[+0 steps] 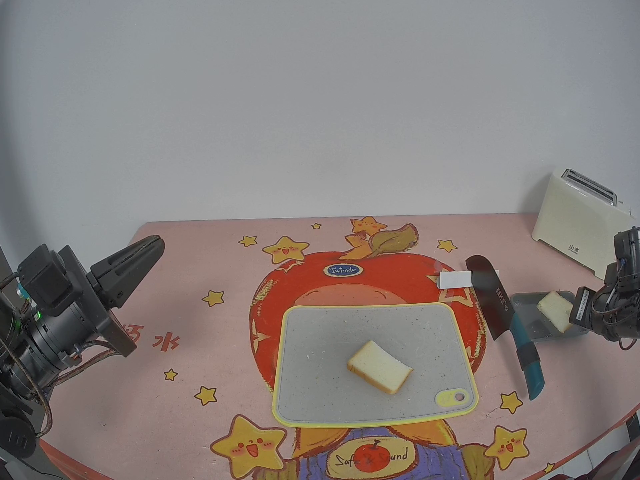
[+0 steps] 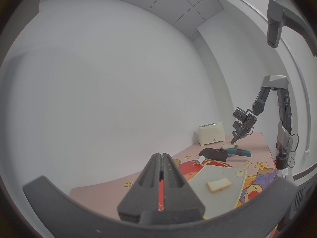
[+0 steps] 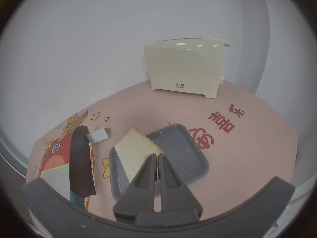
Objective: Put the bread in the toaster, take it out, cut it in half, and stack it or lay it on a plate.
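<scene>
One bread half (image 1: 379, 366) lies on the grey cutting board (image 1: 313, 341) at the table's middle. My right gripper (image 3: 157, 158) is shut on the edge of the other bread half (image 3: 135, 149), holding it tilted over the grey plate (image 3: 190, 151) at the right. In the head view that gripper (image 1: 575, 313) holds this half (image 1: 555, 309) above the plate (image 1: 527, 299). The cream toaster (image 1: 580, 221) stands behind the plate at the far right. A dark knife (image 1: 497, 301) with a teal handle lies between board and plate. My left gripper (image 1: 143, 248) hovers shut and empty over the table's left side.
A small white card (image 1: 455, 279) lies by the knife's blade tip. The pink table's front edge curves close to the board and the plate. Bare tabletop stretches left of the board, under my left gripper (image 2: 161, 156).
</scene>
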Robot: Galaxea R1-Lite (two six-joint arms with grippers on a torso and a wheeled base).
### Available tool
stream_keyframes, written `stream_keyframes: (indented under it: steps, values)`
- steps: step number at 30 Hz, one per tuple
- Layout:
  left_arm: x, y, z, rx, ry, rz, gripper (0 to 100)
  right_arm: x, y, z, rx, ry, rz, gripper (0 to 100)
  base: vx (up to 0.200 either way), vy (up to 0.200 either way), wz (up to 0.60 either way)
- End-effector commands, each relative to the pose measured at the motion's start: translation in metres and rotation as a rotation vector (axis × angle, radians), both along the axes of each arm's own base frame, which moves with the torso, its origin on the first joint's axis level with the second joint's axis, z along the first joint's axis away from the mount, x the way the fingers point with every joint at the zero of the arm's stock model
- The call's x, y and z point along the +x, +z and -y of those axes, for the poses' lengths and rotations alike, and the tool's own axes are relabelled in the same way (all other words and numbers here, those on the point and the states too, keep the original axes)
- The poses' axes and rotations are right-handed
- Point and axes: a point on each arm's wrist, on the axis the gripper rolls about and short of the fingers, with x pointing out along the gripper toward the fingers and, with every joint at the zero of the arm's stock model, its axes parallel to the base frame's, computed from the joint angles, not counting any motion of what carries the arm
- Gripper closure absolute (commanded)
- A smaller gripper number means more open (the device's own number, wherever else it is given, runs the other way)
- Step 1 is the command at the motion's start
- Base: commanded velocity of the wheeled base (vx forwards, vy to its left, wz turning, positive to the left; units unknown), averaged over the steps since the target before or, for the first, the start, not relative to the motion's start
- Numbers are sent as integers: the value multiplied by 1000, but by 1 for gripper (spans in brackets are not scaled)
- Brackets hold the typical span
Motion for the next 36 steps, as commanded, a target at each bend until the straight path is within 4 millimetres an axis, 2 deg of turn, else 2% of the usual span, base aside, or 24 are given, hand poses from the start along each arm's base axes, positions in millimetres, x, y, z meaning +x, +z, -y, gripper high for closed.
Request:
stream_keyframes:
  steps: [1, 13, 14, 36]
  values:
    - [0, 0, 0, 0, 0, 1, 100, -2, 0, 0, 4, -5, 4, 100, 0, 0, 0]
    - [0, 0, 0, 0, 0, 1, 100, 7, -5, 0, 4, -4, -17, 100, 0, 0, 0]
    - [0, 0, 0, 0, 0, 1, 100, 9, -6, 0, 4, -7, -23, 0, 0, 0, 0]
    - [0, 0, 0, 5, 1, 5, 100, 7, -7, 2, 0, -6, -27, 0, 0, 0, 0]
